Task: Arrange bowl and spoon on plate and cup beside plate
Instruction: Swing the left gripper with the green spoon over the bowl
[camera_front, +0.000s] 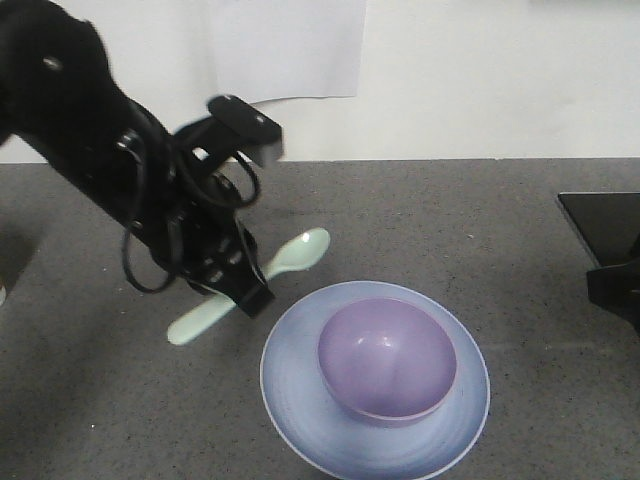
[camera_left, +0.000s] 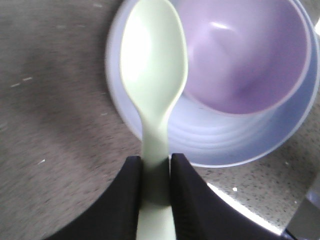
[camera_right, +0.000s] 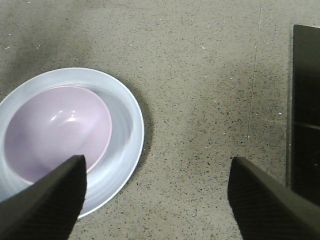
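The spoon (camera_left: 154, 75) is pale mint green, smooth and plastic-looking, with an oval scoop and a flat handle. The left gripper (camera_left: 155, 162) is clamped on that handle, its jaws pressed to both sides. From the front the spoon sits just beside the plate (camera_front: 290, 400), scoop end nearest it. In the left wrist view the scoop overlaps the plate's rim. The pale blue plate holds the lavender bowl (camera_front: 387, 362), whose inside is bare. The right gripper (camera_right: 157, 160) is spread wide near the plate, holding nothing above the speckled grey table (camera_front: 480, 230).
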